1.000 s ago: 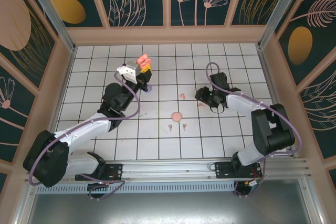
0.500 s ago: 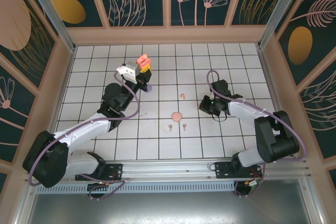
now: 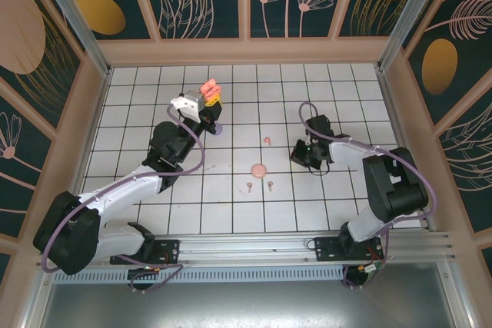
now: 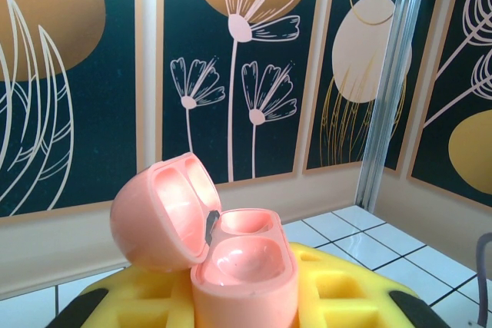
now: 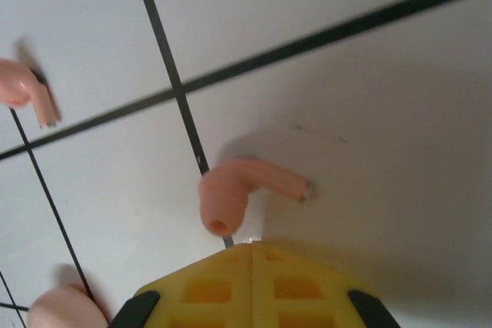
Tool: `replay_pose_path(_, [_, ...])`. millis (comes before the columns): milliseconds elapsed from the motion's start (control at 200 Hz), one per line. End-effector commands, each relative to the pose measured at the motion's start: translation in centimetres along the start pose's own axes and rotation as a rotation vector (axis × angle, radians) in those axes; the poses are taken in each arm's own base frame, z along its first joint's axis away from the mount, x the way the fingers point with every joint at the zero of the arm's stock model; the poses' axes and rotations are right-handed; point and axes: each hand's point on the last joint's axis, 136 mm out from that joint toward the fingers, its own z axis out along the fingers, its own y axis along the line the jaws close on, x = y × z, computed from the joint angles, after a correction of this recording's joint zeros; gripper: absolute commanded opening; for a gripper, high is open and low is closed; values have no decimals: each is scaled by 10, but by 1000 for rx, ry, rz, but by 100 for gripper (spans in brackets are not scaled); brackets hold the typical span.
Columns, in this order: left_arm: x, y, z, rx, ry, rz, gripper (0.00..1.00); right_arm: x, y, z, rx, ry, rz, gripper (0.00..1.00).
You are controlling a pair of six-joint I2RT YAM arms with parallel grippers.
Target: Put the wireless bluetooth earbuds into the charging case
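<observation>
Pickup seems underway: right gripper [image 5: 252, 282] sits closed at coral-pink stemmed plastic earbud [image 5: 231, 193], hold unclear. Left gripper [image 3: 209, 99] clamps coral-pink plastic charging case [image 4: 242, 263], lid open. Next: confirm grasp, lift.

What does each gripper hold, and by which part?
Left gripper clamps the open coral-pink charging case by its lower half. Right gripper is shut beside a pink earbud; a pinch cannot be told.

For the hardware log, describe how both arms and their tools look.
The left arm and right arm are alike: white links between bulky black joints, with a lilac cable looping along each. The left tool and right tool have bright yellow fingers moulded with a waffle grid of square recesses, black at the outer edges.
</observation>
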Motion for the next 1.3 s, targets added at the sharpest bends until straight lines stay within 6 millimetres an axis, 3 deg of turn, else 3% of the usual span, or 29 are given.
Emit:
replay_pose_path(0, [-1,-3,0,10,-8,15,0,-25,7,-6,5,-48,-21,0])
replay_pose_path(255, [0,-4,1,14,-9,8,0,-66,9,-19,6,-117,10,0])
replay_pose_path(425, [-1,-4,0,11,-9,10,0,-74,16,-26,-7,-134,-3,0])
replay_pose_path(711, [0,-6,3,24,-10,-7,0,-73,3,3,24,-91,7,0])
replay_pose_path(911, [-3,-5,1,20,-12,1,0,-64,-6,20,47,-38,10,0])
replay_pose_path(1291, [-2,-5,2,20,-17,6,0,-20,-14,1,48,2,15,0])
